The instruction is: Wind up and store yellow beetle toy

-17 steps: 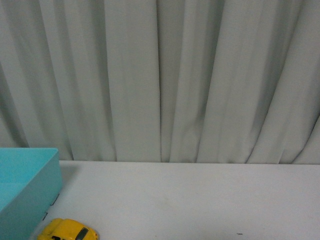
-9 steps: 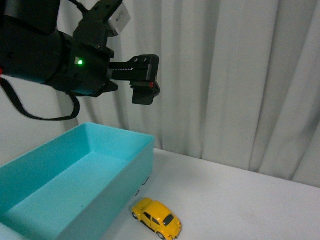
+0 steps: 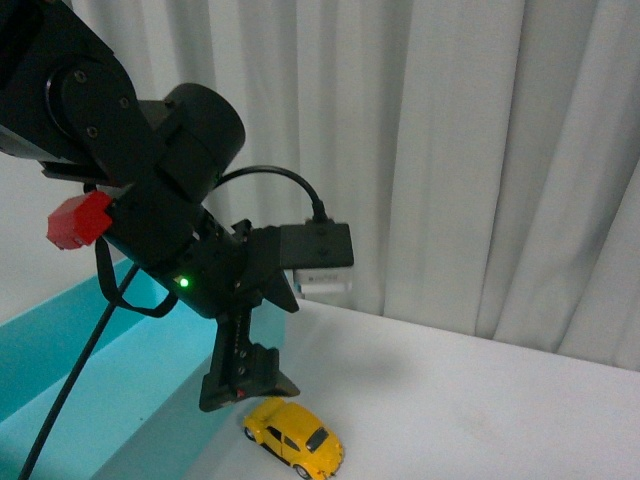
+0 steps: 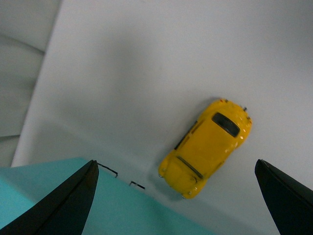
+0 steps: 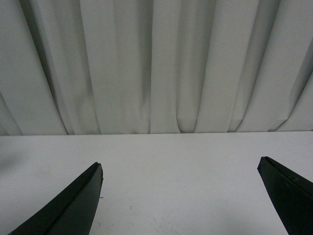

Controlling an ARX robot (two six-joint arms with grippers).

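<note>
Beetle toy point(image 4: 205, 146), glossy, domed, beside smooth turquoise bin point(image 4: 54, 205).

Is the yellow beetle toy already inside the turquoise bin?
No, the yellow beetle toy sits on the white table just outside the turquoise bin.

Pleated pale grey curtain point(image 3: 480, 150) behind, plain white tabletop point(image 3: 480, 400), soft even light

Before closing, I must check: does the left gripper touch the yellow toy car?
Apart. Left wrist view shows white table between the left gripper and the yellow beetle toy.
</note>
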